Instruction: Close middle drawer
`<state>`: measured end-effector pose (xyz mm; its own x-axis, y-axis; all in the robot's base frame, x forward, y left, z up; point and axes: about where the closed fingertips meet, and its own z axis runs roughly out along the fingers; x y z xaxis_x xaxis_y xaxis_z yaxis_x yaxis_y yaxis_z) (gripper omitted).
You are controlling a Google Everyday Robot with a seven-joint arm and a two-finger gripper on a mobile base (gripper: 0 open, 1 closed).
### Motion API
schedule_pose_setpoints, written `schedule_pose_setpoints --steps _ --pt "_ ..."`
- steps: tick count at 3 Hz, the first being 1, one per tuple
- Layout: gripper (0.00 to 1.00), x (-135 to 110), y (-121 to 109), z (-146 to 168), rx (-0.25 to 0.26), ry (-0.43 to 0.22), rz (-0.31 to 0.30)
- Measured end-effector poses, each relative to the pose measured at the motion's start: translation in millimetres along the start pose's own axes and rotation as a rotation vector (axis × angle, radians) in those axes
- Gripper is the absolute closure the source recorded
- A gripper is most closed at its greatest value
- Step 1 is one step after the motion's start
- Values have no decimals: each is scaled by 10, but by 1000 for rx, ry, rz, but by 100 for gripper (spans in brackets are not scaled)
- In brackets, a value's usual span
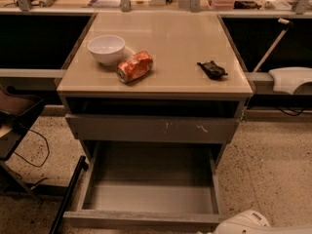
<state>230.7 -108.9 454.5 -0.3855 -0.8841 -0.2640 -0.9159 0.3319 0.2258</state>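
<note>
The middle drawer (151, 182) is pulled far out toward me, and its smooth grey inside is bare. Its plain front panel (141, 219) runs along the bottom of the camera view. Above it, the drawer front with pale scratch marks (153, 129) stands slightly out from the cabinet. A white rounded part of my arm (242, 223) enters at the bottom right, just beside the right end of the middle drawer's front panel. The gripper itself is out of view below the frame edge.
On the beige cabinet top (195, 38) sit a white bowl (106, 48), a crushed orange can (135, 66) and a small black object (211, 69). A dark chair (14, 118) and a black bar (68, 195) stand at the left. A white device (291, 79) is at the right.
</note>
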Motion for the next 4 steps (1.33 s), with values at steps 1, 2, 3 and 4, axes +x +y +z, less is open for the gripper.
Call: schedule_pose_setpoints --steps 1,2,3,4 --pt "0 148 -159 50 14 -94 108" --pt "0 469 -278 222 -60 -225 253" --pt "0 811 -364 406 -146 -357 309" --pt "0 627 -691 674 -204 -494 197"
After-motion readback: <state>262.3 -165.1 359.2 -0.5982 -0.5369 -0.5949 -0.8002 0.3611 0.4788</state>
